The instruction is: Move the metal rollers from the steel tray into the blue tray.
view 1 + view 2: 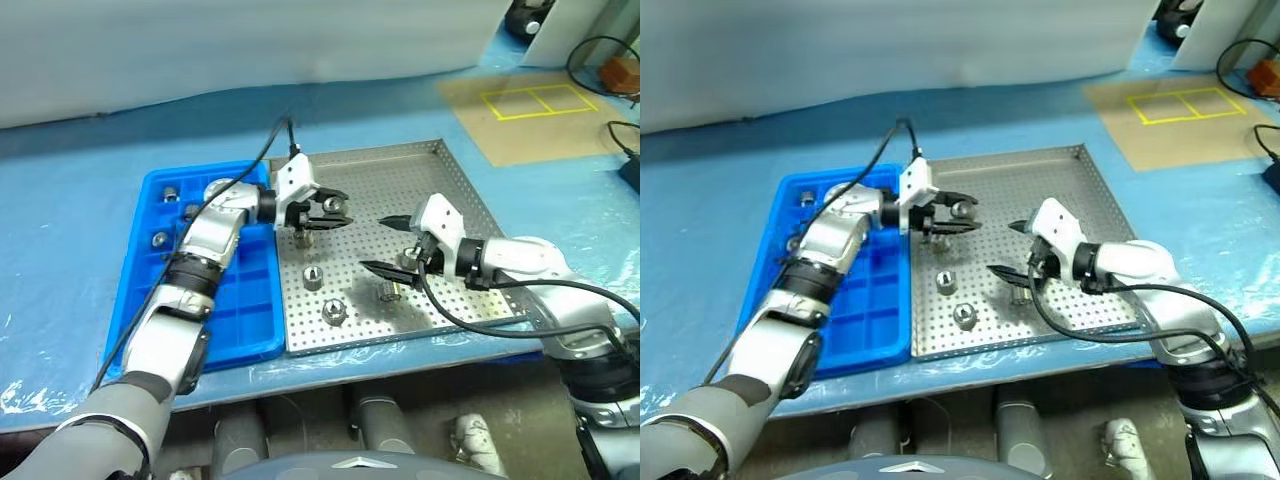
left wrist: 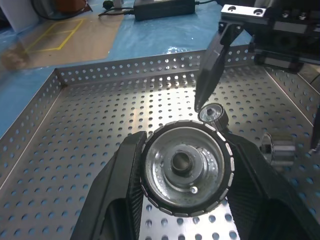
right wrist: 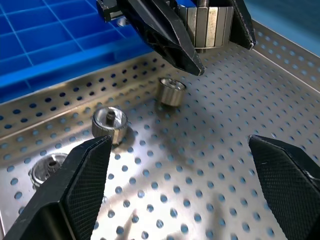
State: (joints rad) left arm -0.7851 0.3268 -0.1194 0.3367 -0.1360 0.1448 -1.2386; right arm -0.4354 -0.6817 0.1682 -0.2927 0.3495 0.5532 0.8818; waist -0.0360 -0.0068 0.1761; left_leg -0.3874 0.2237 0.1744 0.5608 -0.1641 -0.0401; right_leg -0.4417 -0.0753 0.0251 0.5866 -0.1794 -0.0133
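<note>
The steel tray [image 1: 455, 195] lies on the blue table, with the blue tray [image 1: 245, 310] against its left side. My left gripper [image 1: 328, 208] is shut on a metal roller [image 2: 185, 167] and hangs above the steel tray's left part, pointing right. Five other rollers [image 1: 313, 278] [image 1: 334, 312] [image 1: 390, 290] lie on the perforated floor. My right gripper [image 1: 375, 244] stands open over the tray's middle, facing the left one, with nothing between its fingers [image 3: 75, 190]. Three rollers [image 1: 160, 240] sit in compartments at the blue tray's far left.
A brown board with yellow taped squares [image 1: 535, 100] lies at the back right, with black cables [image 1: 620, 140] beside it. A black cable [image 1: 265, 150] arches from my left wrist over the blue tray. The table's front edge runs just below both trays.
</note>
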